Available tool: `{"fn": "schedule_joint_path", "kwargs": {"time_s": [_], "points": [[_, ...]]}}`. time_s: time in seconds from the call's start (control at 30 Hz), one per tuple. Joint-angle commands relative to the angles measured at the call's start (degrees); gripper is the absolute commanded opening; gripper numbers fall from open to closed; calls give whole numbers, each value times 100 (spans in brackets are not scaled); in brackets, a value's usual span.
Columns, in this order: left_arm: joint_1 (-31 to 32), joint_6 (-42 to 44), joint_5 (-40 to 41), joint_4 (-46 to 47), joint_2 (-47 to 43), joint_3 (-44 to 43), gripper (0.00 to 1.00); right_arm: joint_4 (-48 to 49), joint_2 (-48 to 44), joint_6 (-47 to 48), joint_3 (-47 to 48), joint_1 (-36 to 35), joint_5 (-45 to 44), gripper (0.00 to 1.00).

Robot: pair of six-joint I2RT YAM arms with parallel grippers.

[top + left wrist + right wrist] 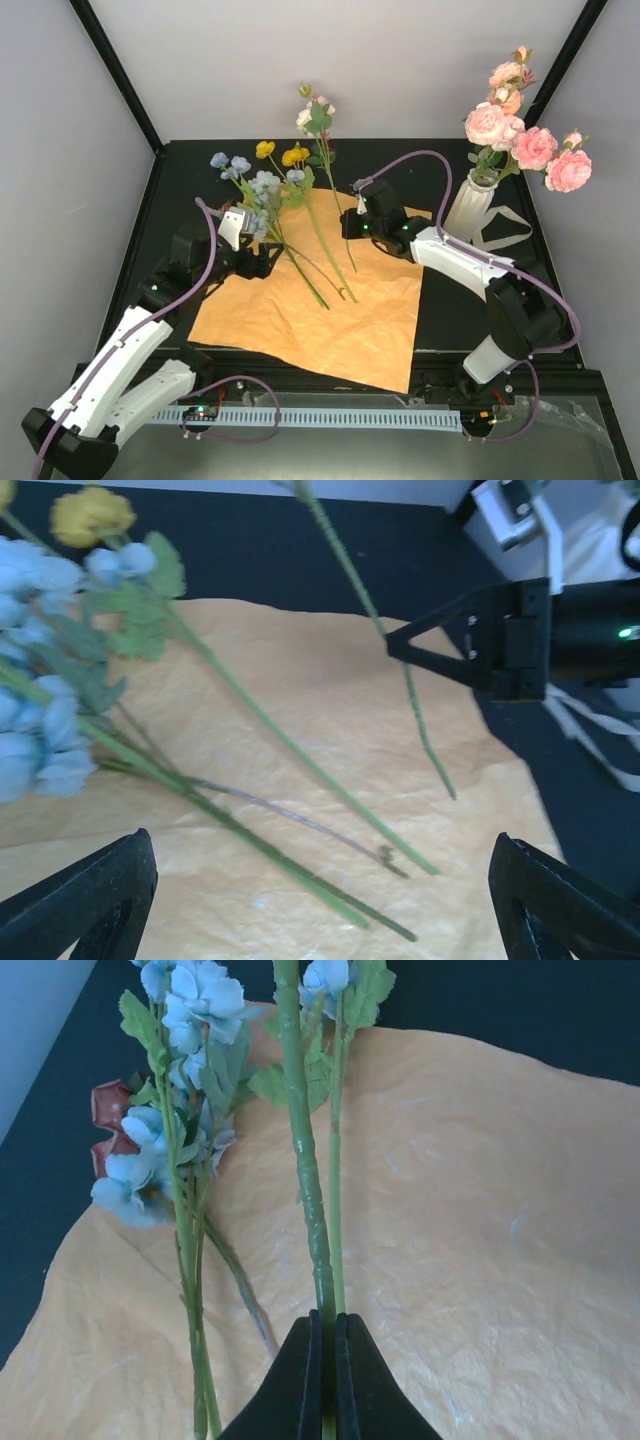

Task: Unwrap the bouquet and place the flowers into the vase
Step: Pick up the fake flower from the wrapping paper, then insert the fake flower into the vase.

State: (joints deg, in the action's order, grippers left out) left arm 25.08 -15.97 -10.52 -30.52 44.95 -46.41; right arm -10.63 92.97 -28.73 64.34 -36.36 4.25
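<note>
Progress is, in my judgement, past the half: the large square sheet of bright orange paper (340, 320) lies open and flat on the black table (190, 175); the cream ribbon (505, 232) lies loose beside the tall slim white ribbed vase (468, 208); a bunch of pink artificial roses (520, 140) stands already in that vase at the far right; so the unwrapping looks done. What is left are the loose flowers lying across the paper: pale blue blooms (262, 185), yellow blooms (292, 156) and one cream bloom (315, 115), all with heads toward the far side and stems toward the near side; none of these is in the vase yet.

The right gripper (328, 1325) has its two black fingers pressed together on a thick green stem (305, 1160), well above the paper; this stem appears to belong to the cream bloom. The left gripper (320, 842) stands wide apart and holds nothing; it hovers over the thin stems of the blue blooms and touches none, as far as I can see.

The paper is matte and creased, with soft wrinkles; the stems are long, thin and plastic-looking, the held one with small ridges; the leaves are small and toothed; the petals look like fabric; the vase has vertical ribs and a flared scalloped rim, and its mouth is narrow, so each stem must probably enter nearly upright.
</note>
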Motion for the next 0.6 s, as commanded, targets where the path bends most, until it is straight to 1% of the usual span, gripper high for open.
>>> {"fn": "schedule_joint_path", "kwargs": {"time_s": [0.0,0.17,0.33,0.43,0.5,0.57], "points": [[-39,-719,-1245,939,-124,252,92,720,-587,-285,-452,-86,190,1],[-38,-1804,-2109,2124,-31,536,84,1569,-1661,-554,-1400,-313,553,1],[-41,-2548,-2792,3457,237,651,80,2473,-2624,-893,-2205,-644,1046,1],[-39,-2920,-3219,4118,505,593,75,2885,-3025,-1050,-2466,-910,1138,1],[-41,-3187,-3539,4500,727,556,69,3018,-3140,-1104,-2473,-1064,1205,1],[-38,-3404,-3878,4813,957,511,66,3029,-3159,-1130,-2406,-1197,1275,1]]}}
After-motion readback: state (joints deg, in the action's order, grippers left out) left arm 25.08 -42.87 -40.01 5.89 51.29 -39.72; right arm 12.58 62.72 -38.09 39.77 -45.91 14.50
